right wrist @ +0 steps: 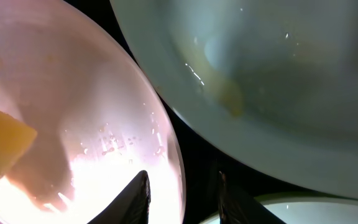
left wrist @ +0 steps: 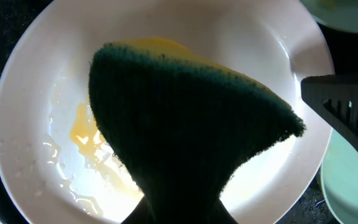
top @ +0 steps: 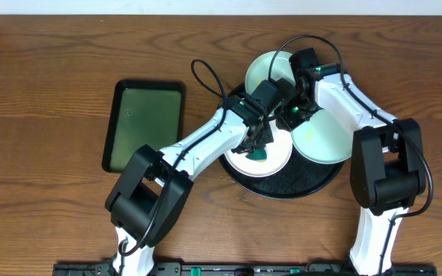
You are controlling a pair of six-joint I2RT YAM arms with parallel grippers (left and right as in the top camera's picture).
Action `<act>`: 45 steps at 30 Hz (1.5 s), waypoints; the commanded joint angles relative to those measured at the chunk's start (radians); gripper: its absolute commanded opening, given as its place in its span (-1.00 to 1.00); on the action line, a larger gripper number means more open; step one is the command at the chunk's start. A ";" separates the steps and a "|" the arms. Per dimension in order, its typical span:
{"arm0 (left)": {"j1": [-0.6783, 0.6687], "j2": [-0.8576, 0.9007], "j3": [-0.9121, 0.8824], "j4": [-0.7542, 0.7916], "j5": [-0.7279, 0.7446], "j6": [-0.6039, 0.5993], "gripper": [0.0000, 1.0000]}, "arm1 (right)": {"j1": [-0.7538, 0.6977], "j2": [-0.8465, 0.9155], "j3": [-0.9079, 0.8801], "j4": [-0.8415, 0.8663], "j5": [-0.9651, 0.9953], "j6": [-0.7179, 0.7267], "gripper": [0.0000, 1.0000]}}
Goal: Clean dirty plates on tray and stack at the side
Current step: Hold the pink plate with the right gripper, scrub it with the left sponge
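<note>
Left gripper: jaws gripping a green sponge over the white plate.
Right gripper: jaws standing apart, straddling that plate's rim.
White plate: lying yellow-smeared on the tray.

The left arm and the right arm share one build: glossy white link shells joined by bulky black joint housings. A thin black cable loops off each wrist. A small green light glows by the right wrist. The right arm's fingers are dark and tapered, and one shows a slotted grid face.
</note>
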 commanded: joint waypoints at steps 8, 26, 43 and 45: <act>-0.004 0.046 -0.002 0.055 -0.070 -0.051 -0.78 | 0.003 0.020 -0.032 0.024 -0.012 0.014 -0.36; -0.003 0.015 0.005 0.072 -0.088 0.068 -0.45 | 0.031 0.020 -0.035 0.026 -0.011 0.022 -0.35; -0.007 -0.028 0.002 0.043 -0.049 0.130 0.10 | 0.027 0.020 -0.035 0.029 -0.012 0.023 -0.33; -0.008 -0.028 0.002 0.044 -0.054 0.130 0.11 | 0.027 0.020 -0.035 0.029 -0.012 0.022 -0.33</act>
